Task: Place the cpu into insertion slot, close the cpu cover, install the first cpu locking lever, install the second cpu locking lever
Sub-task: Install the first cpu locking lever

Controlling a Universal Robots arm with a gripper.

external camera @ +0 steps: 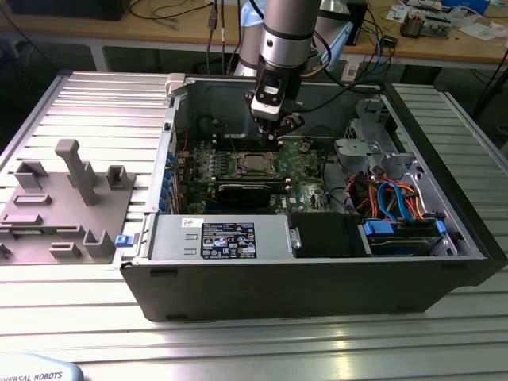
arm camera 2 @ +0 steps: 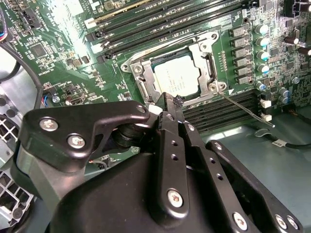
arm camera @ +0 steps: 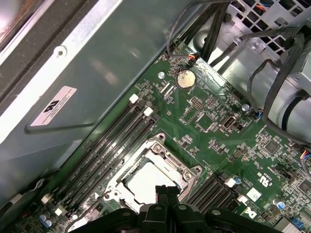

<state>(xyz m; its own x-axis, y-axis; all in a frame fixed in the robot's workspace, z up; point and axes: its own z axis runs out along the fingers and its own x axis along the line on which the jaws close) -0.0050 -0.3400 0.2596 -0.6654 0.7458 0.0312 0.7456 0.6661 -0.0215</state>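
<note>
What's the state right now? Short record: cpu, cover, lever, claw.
cpu: seated in the insertion slot
cpu cover: down, framing the chip
locking lever: thin rod angling out from the socket corner, appears unlatched
claw: shut, holding nothing, tips at the cover's edge; contact unclear
setting: green board inside the open computer case
</note>
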